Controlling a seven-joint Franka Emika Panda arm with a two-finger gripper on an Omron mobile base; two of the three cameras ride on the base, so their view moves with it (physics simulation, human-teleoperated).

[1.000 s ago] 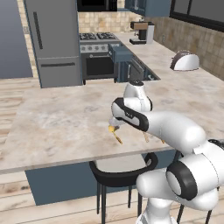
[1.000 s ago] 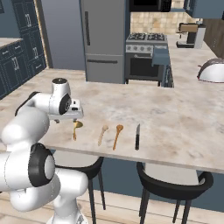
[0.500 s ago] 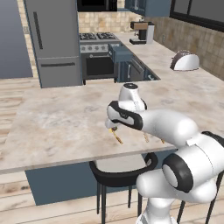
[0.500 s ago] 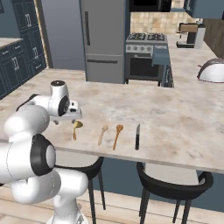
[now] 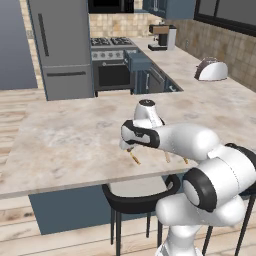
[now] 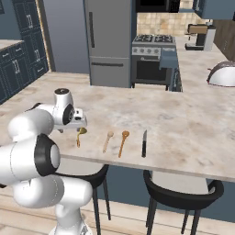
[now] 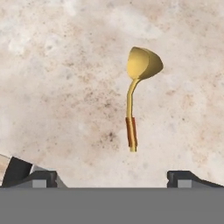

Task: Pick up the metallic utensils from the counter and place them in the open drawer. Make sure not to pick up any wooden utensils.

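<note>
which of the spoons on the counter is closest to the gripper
The shiny golden-yellow spoon, leftmost in the row, right below the gripper; the two matte wooden spoons lie farther right.

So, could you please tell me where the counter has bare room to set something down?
The counter lies bare from the utensil row back toward the fridge, and right of the black utensil. The front edge is crowded: golden spoon, tan spoon and orange-brown spoon lie side by side, with the gripper over the golden one.
</note>
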